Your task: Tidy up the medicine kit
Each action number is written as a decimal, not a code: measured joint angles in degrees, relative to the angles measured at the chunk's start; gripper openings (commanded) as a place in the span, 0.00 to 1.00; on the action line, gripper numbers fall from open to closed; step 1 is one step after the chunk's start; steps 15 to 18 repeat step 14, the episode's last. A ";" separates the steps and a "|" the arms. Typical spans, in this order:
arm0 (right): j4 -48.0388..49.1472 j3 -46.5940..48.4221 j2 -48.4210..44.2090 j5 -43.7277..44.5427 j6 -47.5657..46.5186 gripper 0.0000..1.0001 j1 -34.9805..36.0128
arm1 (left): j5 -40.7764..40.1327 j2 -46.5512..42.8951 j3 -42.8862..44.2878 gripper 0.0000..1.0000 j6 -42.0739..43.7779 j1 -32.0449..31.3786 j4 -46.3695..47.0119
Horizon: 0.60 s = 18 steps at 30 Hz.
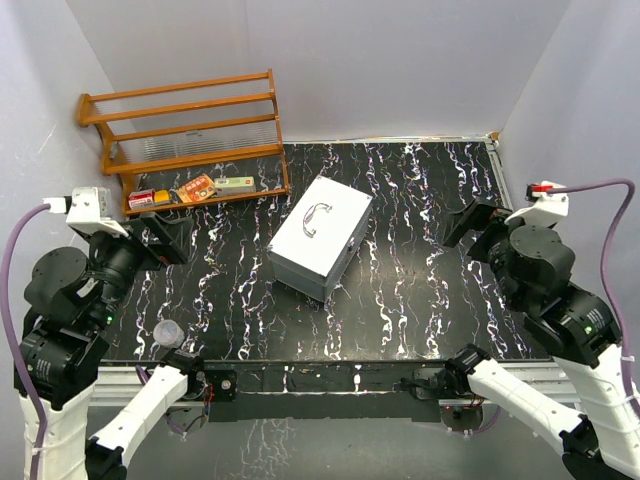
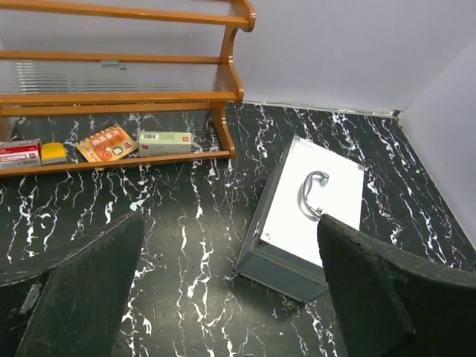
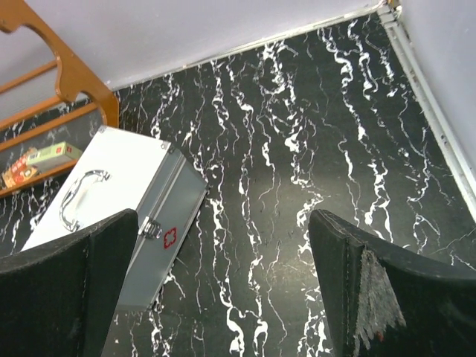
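Sitting closed at table (image 1: 430,300) centre, kit (image 1: 320,236) looks rigid, smooth, probably heavy; grab lid handle (image 2: 312,192) or pop latch (image 3: 151,227). Left gripper (image 2: 227,297) and right gripper (image 3: 223,297) both spread wide, empty, well back.

Count: one medicine kit (image 1: 320,235) with one curved handle (image 1: 316,217) on the lid; one latch (image 3: 151,227) and one red-cross sticker (image 3: 169,238) show on its side. One wooden shelf rack (image 1: 190,130). Four small items on its bottom shelf: one red-and-white box (image 2: 18,152), one yellow item (image 2: 53,152), one orange packet (image 2: 106,143), one green-and-white box (image 2: 165,140). One translucent round container (image 1: 168,333) at the table's near edge, kind unclear. Two grippers, left gripper (image 2: 227,245) and right gripper (image 3: 223,230), two black fingers each. One black marbled table (image 1: 420,200).
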 measured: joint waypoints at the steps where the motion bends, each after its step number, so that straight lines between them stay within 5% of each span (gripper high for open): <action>1: -0.37 0.42 -0.26 0.44 -0.20 0.98 0.00 | -0.15 -0.09 0.72 0.99 0.13 0.00 -0.35; 18: -0.81 2.80 -2.95 3.30 -0.61 0.98 0.00 | -0.61 -0.28 1.29 0.99 0.37 0.00 -2.82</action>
